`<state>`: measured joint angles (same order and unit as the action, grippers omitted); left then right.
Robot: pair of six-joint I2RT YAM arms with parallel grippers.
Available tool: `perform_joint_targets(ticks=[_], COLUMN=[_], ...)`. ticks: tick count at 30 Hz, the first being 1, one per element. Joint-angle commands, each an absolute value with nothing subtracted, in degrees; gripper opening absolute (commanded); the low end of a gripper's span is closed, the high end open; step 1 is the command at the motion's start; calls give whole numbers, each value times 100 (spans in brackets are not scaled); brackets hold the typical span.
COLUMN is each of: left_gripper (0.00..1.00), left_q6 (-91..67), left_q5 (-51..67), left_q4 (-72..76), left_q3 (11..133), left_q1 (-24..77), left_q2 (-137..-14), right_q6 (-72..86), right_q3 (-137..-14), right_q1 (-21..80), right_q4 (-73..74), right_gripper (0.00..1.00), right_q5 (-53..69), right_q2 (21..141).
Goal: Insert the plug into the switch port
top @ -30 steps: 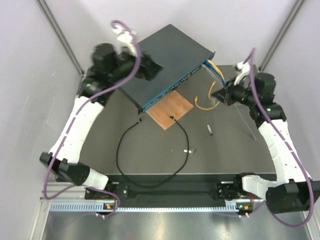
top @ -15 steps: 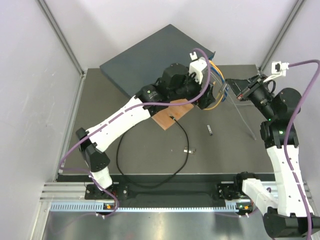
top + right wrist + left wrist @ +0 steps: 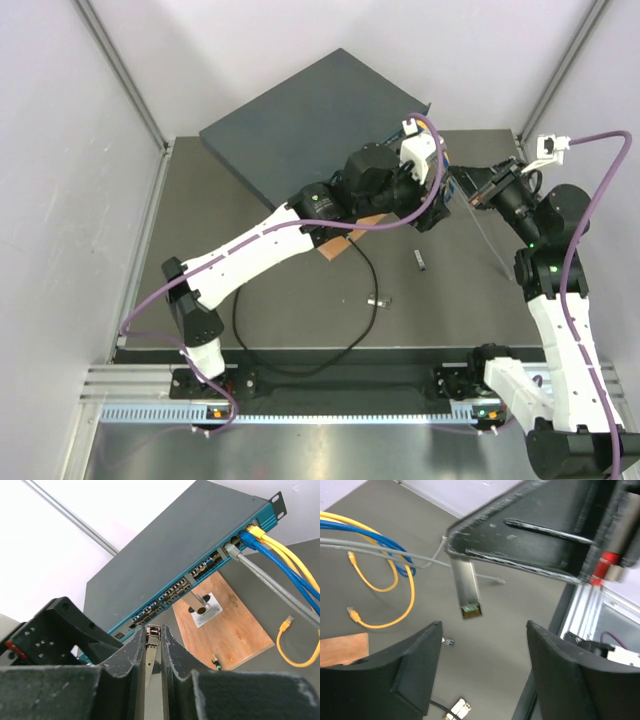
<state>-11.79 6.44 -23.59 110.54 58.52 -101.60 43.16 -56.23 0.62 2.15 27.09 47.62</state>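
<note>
The switch (image 3: 300, 120) is a flat dark box at the back; its teal front face with the row of ports (image 3: 172, 592) shows in the right wrist view. A thin black cable (image 3: 300, 365) loops over the table, and its upper end runs under my left arm. A tiny connector, the cable's other end, lies on the brown board (image 3: 235, 625). My right gripper (image 3: 153, 629) is shut on a small silver stick (image 3: 467, 590), the plug, held in the air in front of the ports. Close beside it, my left gripper (image 3: 484, 625) hangs open above the table, holding nothing.
Yellow (image 3: 395, 605) and blue cables (image 3: 375, 537) run from the switch's right end, beside a grey one. A metal post on a plate (image 3: 200, 607) stands on the board. Two loose silver sticks (image 3: 420, 260) (image 3: 378, 299) lie on the mat. Frame posts flank the back.
My left arm swung from the back left, across the switch, to the right beside the right gripper, and its jaws narrowed a little. The right gripper rose and turned toward the switch, still gripping the stick.
</note>
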Motion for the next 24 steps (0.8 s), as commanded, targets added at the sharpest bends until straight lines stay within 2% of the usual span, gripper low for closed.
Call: perform_joint_targets(ticks=[1, 3, 8, 16, 17, 18, 20, 24], left_gripper=[69, 67, 54, 50, 46, 38, 33, 10], left_q6=[-1046, -958, -835, -861, -853, -835, -835, -800], left_q5=[106, 44, -140, -26, -35, -35, -26, -35], left_q4=[-1951, -1899, -1618, -1380, -1354, -1362, -1362, -1310], left_q3=[11276, 11268, 11092, 10846, 10837, 10828, 10820, 10784], left_q1=[5836, 5827, 5827, 5827, 5827, 5836, 5836, 5818], left_q2=[-10274, -10292, -10266, -10125, -10116, -10116, -10099, -10064], right_q6=[4474, 4491, 4588, 4526, 4535, 4526, 4526, 4509], right_q3=[-5643, -5608, -5528, -5458, -5458, -5449, -5467, -5441], right_q1=[35, 44, 53, 44, 44, 44, 53, 44], right_q4=[-211, -150, -149, -97, -97, -97, -79, -53], right_gripper=[0, 0, 0, 0, 0, 0, 0, 0], right_q5=[2733, 2751, 2804, 2812, 2821, 2821, 2813, 2830], right_q2=[4570, 4553, 4518, 4500, 4491, 4483, 4465, 4474])
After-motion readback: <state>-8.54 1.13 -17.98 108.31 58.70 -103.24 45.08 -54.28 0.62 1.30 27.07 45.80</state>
